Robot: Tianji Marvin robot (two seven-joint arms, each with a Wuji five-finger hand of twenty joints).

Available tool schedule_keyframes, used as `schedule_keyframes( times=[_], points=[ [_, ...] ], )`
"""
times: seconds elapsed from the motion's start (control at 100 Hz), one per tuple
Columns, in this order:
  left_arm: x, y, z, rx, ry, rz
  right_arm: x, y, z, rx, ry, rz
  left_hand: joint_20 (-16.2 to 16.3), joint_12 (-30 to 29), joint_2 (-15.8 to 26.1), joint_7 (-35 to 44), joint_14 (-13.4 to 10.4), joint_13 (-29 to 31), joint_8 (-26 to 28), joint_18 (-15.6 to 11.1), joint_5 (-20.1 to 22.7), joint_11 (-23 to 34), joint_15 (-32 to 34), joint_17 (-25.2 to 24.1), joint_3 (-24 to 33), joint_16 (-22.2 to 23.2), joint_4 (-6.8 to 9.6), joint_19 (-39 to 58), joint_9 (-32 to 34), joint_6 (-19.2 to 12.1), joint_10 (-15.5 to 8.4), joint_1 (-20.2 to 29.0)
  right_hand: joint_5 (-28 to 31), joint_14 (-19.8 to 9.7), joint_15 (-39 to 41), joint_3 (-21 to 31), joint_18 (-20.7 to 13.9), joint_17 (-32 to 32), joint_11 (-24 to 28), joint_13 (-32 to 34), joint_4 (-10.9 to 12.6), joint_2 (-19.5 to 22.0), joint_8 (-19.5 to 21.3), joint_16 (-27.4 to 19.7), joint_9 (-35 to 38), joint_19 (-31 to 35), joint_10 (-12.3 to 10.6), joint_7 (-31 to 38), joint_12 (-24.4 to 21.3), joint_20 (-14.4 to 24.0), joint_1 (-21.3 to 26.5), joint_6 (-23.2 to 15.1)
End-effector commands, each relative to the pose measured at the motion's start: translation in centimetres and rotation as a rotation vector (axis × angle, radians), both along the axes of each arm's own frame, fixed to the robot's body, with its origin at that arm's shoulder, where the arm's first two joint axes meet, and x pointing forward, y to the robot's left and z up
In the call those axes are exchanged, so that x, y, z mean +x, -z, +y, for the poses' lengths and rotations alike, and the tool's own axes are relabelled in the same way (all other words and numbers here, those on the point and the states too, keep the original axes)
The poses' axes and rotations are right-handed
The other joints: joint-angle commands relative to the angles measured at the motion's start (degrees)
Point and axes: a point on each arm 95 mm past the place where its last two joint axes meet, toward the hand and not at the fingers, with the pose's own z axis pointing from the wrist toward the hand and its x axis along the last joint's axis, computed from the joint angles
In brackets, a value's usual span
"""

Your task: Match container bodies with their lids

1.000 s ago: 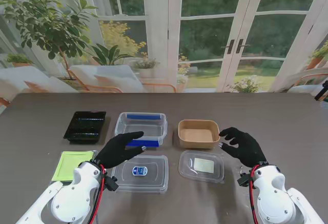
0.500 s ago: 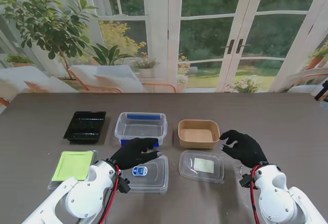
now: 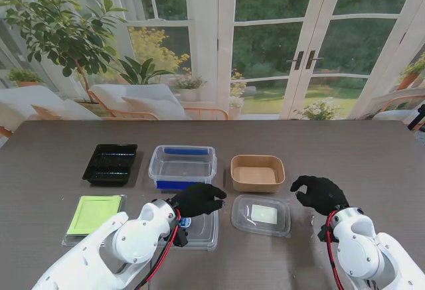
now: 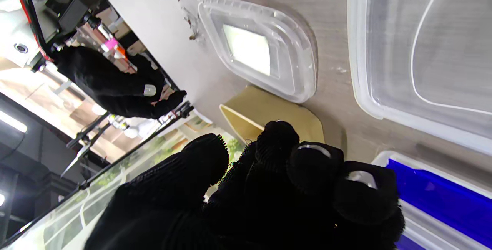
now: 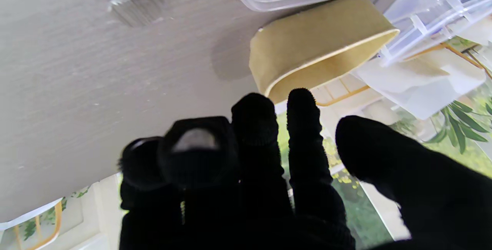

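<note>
Fingers of my left hand [image 3: 199, 199] curl loosely over the clear lid [image 3: 199, 229], holding nothing. My right hand [image 3: 319, 194] hovers half-curled and empty, right of the tan container [image 3: 257, 172] and its lid [image 3: 260, 215].

The left hand [image 3: 197, 199] and its forearm hide much of the clear rectangular lid [image 3: 202, 230], leaving its blue label [image 3: 185, 222] barely showing. The green lid [image 3: 93, 214] is partly covered by the arm.
</note>
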Motion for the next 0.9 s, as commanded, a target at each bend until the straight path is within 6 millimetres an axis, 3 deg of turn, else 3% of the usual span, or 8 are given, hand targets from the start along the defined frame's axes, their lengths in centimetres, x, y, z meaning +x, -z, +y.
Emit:
schedule_keyframes(
  times=[0.0,0.11,0.13,0.16,0.43,0.89],
  points=[
    [0.4,0.1,-0.7,0.011,0.022,0.026,0.1,0.4,-0.1,-0.018,0.002,0.031,-3.28,2.89,1.41,-1.3,-1.14,3.45,-0.69,-1.81,1.94,3.39,6.35,5.01,1.8,-0.02,-1.58,7.35,2.26,2.59,-1.26,1.31,1.29,-0.36,5.26,6.17,1.21,12.55,2.0,3.08,-0.92,-1.19,-0.78,2.22,3.01,5.64,-0.39,-1.05,2.75,1.84,0.32,0.55],
    [1.0,0.7,-1.5,0.043,0.044,0.051,0.3,0.6,-0.4,-0.06,0.003,0.07,-5.18,4.54,1.39,-1.54,-2.97,6.39,-0.81,-2.07,2.0,6.34,9.44,8.82,2.09,-0.19,-1.53,10.17,4.16,3.16,-2.33,0.69,2.4,-2.25,10.34,6.51,1.18,16.27,3.06,3.17,0.12,0.22,-1.54,5.07,6.36,7.89,-1.21,-2.27,4.96,0.92,-0.2,0.95],
    [1.0,0.8,-1.6,0.047,0.046,0.057,0.4,0.7,-0.5,-0.067,0.003,0.077,-7.27,4.91,1.4,-1.61,-3.22,6.78,-0.84,-2.21,1.82,6.67,10.09,9.27,2.3,-0.92,-1.53,11.28,4.49,3.24,-2.51,0.42,2.44,-2.44,10.78,6.52,1.16,16.65,3.15,3.19,0.28,0.41,-1.63,5.34,6.71,8.05,-1.36,-2.43,5.2,0.77,-0.3,0.94],
    [1.2,0.9,-1.8,0.053,0.05,0.066,0.4,0.7,-0.6,-0.077,0.003,0.087,-7.95,5.09,1.4,-1.67,-3.42,7.26,-0.86,-2.22,1.67,6.96,10.48,9.87,2.33,-1.1,-1.54,11.8,4.85,3.35,-2.66,0.31,2.6,-2.69,11.53,6.64,1.18,17.23,3.34,3.18,0.56,0.64,-1.78,5.82,7.3,8.32,-1.51,-2.68,5.66,0.54,-0.39,0.95],
    [2.1,2.4,-2.7,0.107,0.057,0.128,1.0,1.4,-1.1,-0.14,0.003,0.17,-9.45,5.87,1.79,-2.1,-4.02,8.86,-1.0,-2.3,0.65,8.15,11.75,11.95,1.84,-1.2,-1.57,13.29,5.77,3.68,-2.93,-0.15,4.8,-3.55,13.37,6.41,1.06,17.23,4.79,3.2,1.6,2.7,-2.49,7.13,8.43,8.25,-2.6,-3.57,8.57,-0.47,-1.48,0.59],
    [3.1,3.6,-3.4,0.176,0.032,0.174,1.9,2.6,-1.1,-0.204,-0.008,0.256,-10.84,6.02,2.03,-3.01,-4.07,9.56,-1.34,-2.4,-1.9,8.18,12.0,12.89,1.41,-1.48,-1.69,14.35,5.98,4.93,-3.02,-0.39,8.65,-4.11,9.17,4.59,-2.08,10.4,5.75,3.33,1.47,4.17,-3.75,4.4,1.9,5.93,-3.46,-4.7,12.23,-0.05,-4.44,-0.71]
  ],
)
